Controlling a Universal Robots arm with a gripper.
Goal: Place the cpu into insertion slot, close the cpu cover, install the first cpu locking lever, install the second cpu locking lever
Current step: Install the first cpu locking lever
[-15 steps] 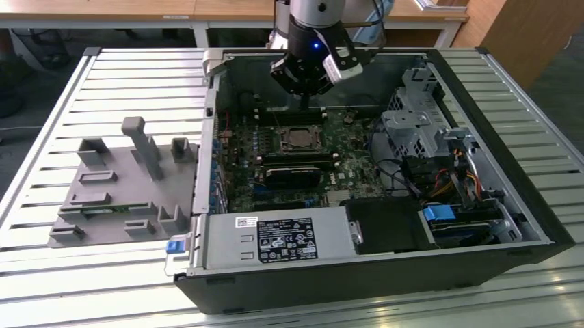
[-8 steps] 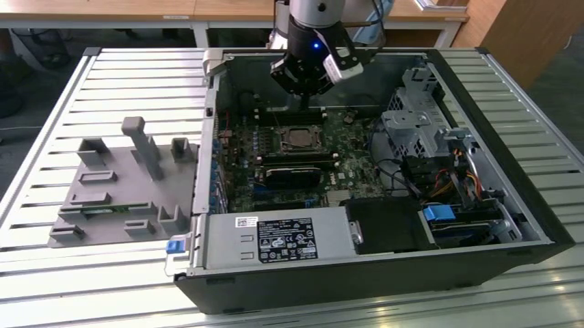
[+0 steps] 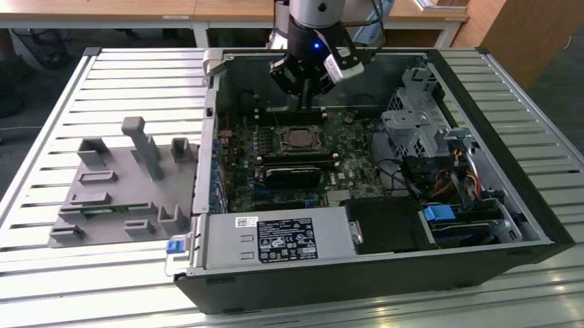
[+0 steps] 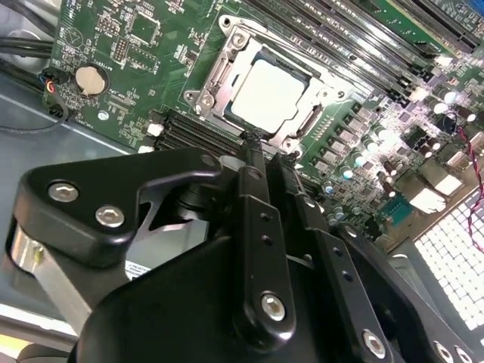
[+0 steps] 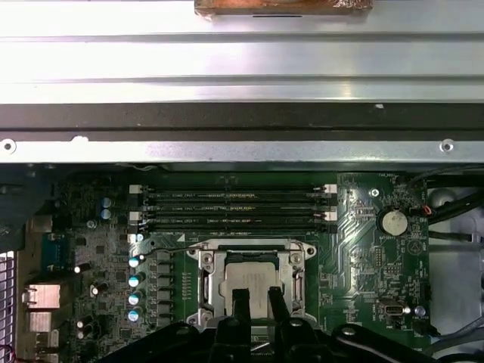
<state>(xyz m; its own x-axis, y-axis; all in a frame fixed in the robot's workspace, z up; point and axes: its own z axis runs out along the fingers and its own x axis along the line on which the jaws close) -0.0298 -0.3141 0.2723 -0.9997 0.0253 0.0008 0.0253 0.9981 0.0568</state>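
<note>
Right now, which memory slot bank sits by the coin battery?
The bank between the cpu and the case wall; the coin battery lies off its end, away from the other bank.

The slatted metal table point(image 3: 137, 82) I work over, and its two loads.
Its pale ribs run across the exterior view from edge to edge. An open black computer case point(image 3: 365, 280) lies on its side on it, over the centre and right of the frame. A grey moulded fixture point(image 3: 109, 198) with upright posts sits at middle left, just beside the case.
</note>
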